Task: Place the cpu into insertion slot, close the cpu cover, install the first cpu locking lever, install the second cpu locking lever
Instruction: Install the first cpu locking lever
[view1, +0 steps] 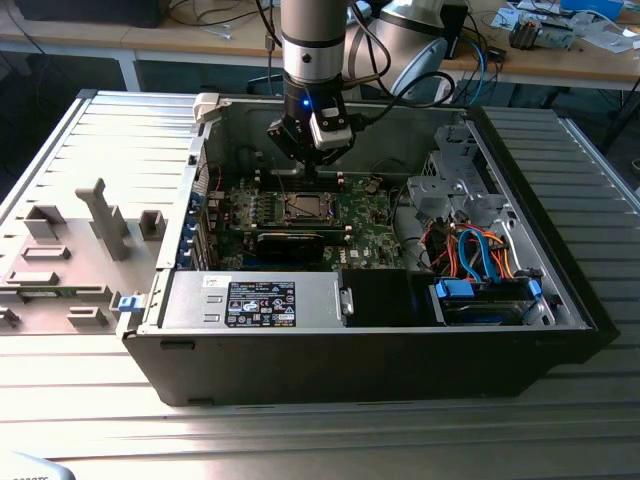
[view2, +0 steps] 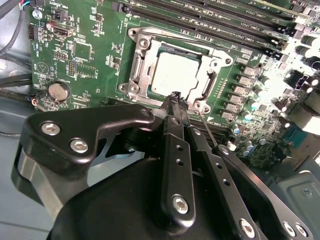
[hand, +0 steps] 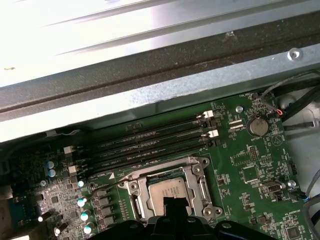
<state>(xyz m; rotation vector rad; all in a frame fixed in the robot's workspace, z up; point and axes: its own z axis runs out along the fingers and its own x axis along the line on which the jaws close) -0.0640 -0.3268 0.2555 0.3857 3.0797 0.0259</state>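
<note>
the cpu (view2: 176, 75) is sitting in the insertion slot (view2: 150, 47) on the green board (hand: 250, 165), with the cpu cover (view2: 210, 85) lying flat around it. the tool (view2: 176, 98) is hovering just beside the slot's edge, fingers drawn together and gripping nothing — their tips are pointing at a thin locking lever (view2: 207, 131) sticking out from the slot. my worry: the lever looks springy and slim, so a push slightly off line could let it slip and scrape the board beside the slot. the open computer case (view1: 560, 290) is resting on a ribbed grey counter (view1: 90, 150); behind the case, a wooden bench (view1: 200, 40) is carrying loose cables.
</note>
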